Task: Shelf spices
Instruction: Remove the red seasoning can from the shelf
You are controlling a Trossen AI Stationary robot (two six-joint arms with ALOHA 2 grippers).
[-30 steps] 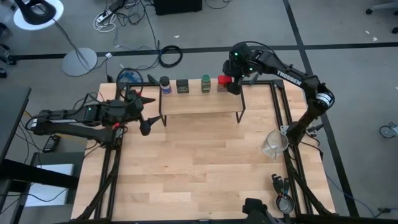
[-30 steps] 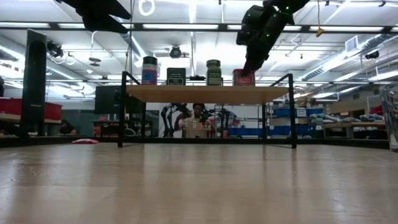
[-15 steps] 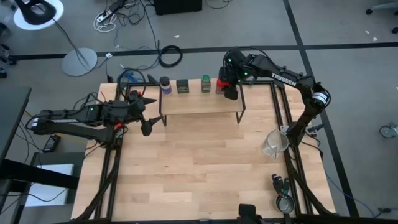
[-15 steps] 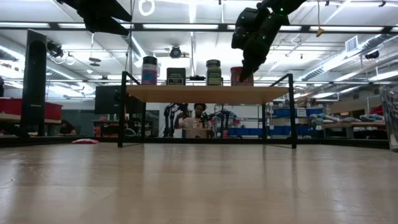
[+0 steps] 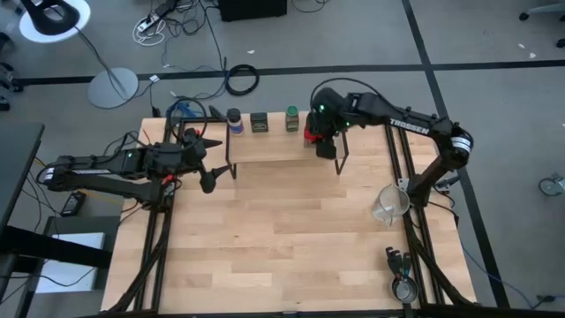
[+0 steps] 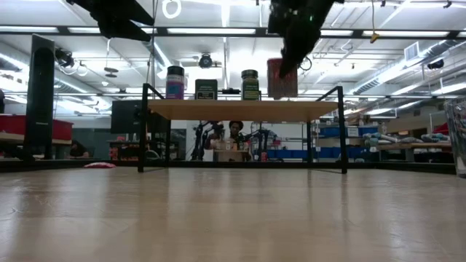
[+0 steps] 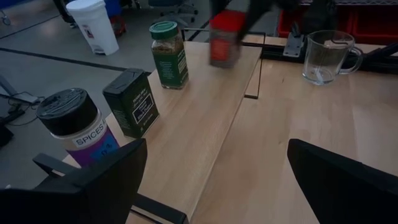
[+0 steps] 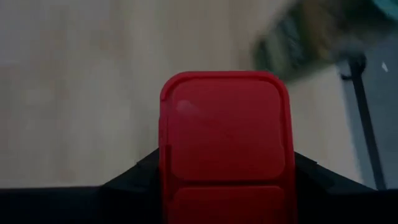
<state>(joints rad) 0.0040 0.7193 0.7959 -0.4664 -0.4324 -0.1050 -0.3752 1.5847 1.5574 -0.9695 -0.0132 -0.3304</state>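
Lifted off the shelf (image 5: 282, 146) within the last second, the red tin (image 6: 282, 78) now hangs just above the plank's right end, clamped between the fingers of the right claw (image 5: 320, 134), which has swung in from behind the shelf toward its front edge. From table height, the tin's base clears the light wood top by a thin gap, where earlier it sat flat on the plank. The right wrist view shows the tin's square red lid (image 8: 225, 134) filling the space between the dark fingers, with pale wood beneath it.

Three other spice containers stand in a row along the back of the shelf: the black-capped jar (image 5: 234, 119) at the left end, the dark olive tin (image 5: 259, 123) beside it, and the green jar (image 5: 292, 118) nearest the raised red tin. All three are upright and apart from one another.

At the left edge of the counter (image 5: 282, 238), the left claw (image 5: 201, 159) waits near the shelf's left legs, its fingers spread apart and holding nothing. A clear glass mug (image 5: 389, 203) stands near the counter's right edge.
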